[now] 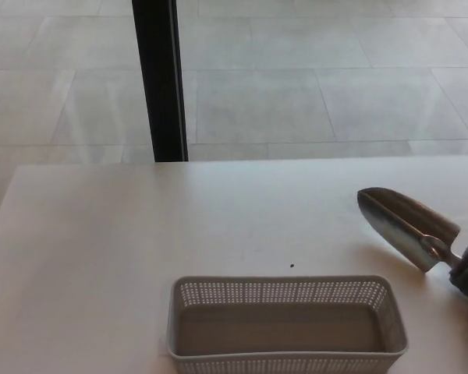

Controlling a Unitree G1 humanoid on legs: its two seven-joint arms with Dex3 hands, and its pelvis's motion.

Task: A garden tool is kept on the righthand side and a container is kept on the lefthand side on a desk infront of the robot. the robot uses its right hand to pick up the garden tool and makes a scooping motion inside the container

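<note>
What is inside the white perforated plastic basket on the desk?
The white perforated plastic basket holds nothing visible: its bare floor shows. The near wall covers a thin strip of floor at the front. The metal garden trowel lies outside, to the right.

Perforated grey basket (285,294), silver trowel (405,224)

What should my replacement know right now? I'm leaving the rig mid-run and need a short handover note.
Hands: neither the left nor the right is in view.
Things: the trowel lies on the desk at the right, blade pointing up-left, handle running off the right edge. The perforated basket sits at the near edge, apparently empty.
Done: nothing evident.
Left: pick up the trowel with the right hand, scoop inside the basket.
</note>
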